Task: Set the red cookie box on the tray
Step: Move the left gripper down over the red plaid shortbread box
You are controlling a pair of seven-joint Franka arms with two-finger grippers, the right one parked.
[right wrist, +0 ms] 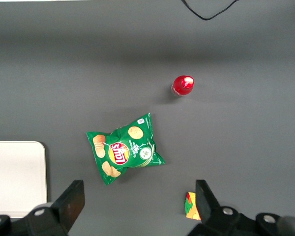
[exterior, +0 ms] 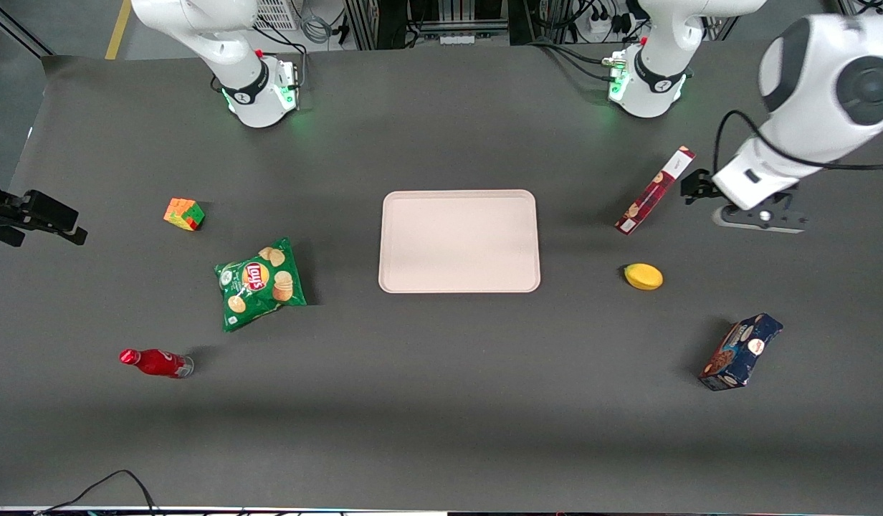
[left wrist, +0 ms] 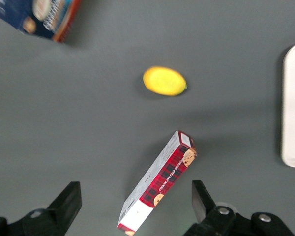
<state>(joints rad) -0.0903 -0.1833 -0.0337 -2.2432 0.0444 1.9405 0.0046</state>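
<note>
Front view: the slim dark-red plaid cardboard cookie box (exterior: 654, 190) lies on the dark table at about three o'clock from the pale pinkish-beige rectangular plastic tray (exterior: 459, 241), well apart. The left arm's black two-finger gripper (left wrist: 136, 199) hovers above the box, fingers spread wide, holding nothing.

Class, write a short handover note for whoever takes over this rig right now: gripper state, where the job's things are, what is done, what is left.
Left arm's gripper: jaws open, hovering above the long dark-red plaid cookie box, holding nothing.
Box: on the table, toward the working arm's end, apart from the pale pinkish-beige rectangular tray.
Tray: mid-table, nothing on it.
Done: approach only.
Left: grasp, lift, carry, set the box on the tray.
</note>
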